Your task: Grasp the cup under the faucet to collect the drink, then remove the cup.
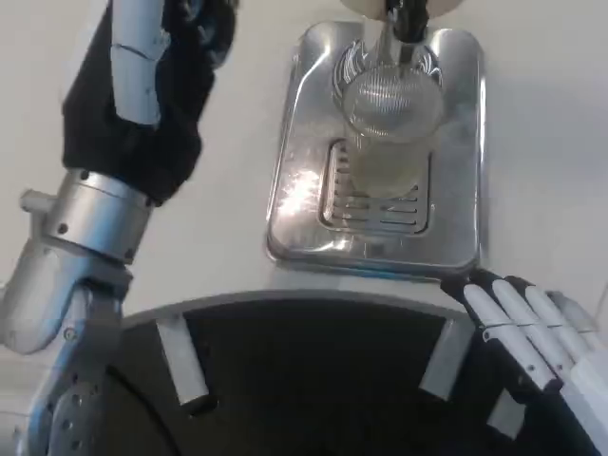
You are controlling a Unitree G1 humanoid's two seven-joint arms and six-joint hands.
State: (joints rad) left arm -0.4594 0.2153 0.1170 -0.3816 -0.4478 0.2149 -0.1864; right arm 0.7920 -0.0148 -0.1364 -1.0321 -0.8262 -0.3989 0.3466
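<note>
Fingers of my right hand lie stretched and slightly apart, holding nothing, just beside the near corner of the steel drip tray. Whether my left hand is clenched, I cannot tell. Upright on the tray's grille, the clear cup stands under the faucet, pale drink inside.

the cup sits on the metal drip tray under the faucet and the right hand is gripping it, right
Not quite. The head view shows the cup on the metal drip tray under the faucet, but the right hand is not gripping it: it lies low at the tray's near right corner, fingers extended, apart from the cup.
</note>
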